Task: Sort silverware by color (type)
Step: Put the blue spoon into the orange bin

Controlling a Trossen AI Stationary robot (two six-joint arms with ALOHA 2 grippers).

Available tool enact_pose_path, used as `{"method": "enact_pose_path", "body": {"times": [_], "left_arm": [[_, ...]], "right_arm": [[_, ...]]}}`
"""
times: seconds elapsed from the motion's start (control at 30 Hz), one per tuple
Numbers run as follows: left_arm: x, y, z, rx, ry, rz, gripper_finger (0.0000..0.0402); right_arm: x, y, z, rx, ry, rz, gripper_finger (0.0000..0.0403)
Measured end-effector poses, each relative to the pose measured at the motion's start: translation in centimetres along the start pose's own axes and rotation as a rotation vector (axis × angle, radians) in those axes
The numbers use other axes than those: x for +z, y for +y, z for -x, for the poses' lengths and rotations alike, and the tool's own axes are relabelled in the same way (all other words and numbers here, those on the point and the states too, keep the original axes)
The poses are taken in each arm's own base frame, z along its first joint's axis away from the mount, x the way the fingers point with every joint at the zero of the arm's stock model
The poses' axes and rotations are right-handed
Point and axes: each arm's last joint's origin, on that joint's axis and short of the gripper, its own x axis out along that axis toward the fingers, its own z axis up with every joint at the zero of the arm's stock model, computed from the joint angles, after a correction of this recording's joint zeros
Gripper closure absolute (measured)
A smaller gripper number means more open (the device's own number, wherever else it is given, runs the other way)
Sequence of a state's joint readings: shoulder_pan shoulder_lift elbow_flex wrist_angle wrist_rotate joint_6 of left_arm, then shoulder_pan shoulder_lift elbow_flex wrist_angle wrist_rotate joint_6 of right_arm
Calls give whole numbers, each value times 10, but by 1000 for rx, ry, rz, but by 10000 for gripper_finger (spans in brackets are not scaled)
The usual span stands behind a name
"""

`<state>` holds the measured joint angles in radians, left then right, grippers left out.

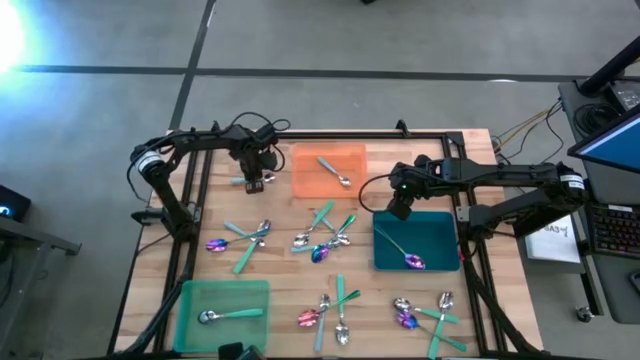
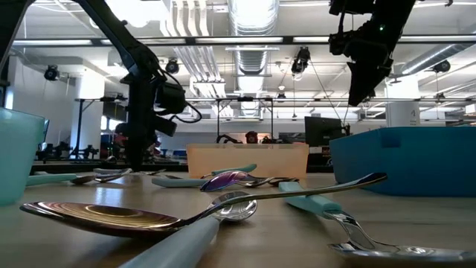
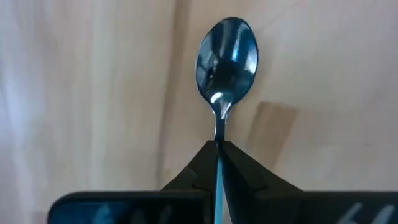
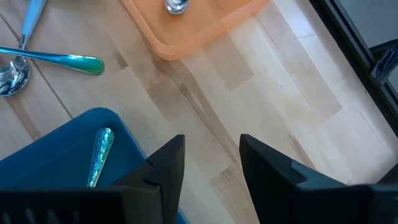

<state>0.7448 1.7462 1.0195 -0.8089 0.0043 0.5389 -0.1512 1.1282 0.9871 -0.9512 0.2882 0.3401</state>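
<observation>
My left gripper (image 1: 256,180) stands at the far left of the table, beside the orange tray (image 1: 305,180), pointing down and shut on a teal-handled spoon (image 3: 227,59). The spoon lies on the wood; its shiny bowl shows beyond the fingers. My right gripper (image 4: 211,162) hangs open and empty above the far left corner of the blue tray (image 1: 440,225). More silverware lies loose across the middle and near side of the table (image 1: 320,240): silver, iridescent purple-pink and teal-handled pieces. My left gripper pinches the spoon at its thin neck (image 3: 219,142), just behind the bowl, between its two fingers. The fingers come from above, pointing down, one on each side of the spoon. The bowl (image 3: 227,59) appears to rest on the table, and the teal handle (image 3: 218,186) runs back between the fingers.
The orange tray holds a silver spoon (image 1: 335,172). The blue tray holds an iridescent spoon (image 1: 405,255). A green tray (image 1: 245,295) at the near left holds a teal-handled spoon (image 1: 225,316). Bare wood lies between the orange and blue trays.
</observation>
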Motion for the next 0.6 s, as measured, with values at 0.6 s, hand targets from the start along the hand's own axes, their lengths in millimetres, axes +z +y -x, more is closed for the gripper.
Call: {"method": "enact_pose_path", "body": {"times": [0.6], "left_arm": [[4,2,20,-40,-20,167,392]], "right_arm": [[0,0,0,0,-1,0,257]]}}
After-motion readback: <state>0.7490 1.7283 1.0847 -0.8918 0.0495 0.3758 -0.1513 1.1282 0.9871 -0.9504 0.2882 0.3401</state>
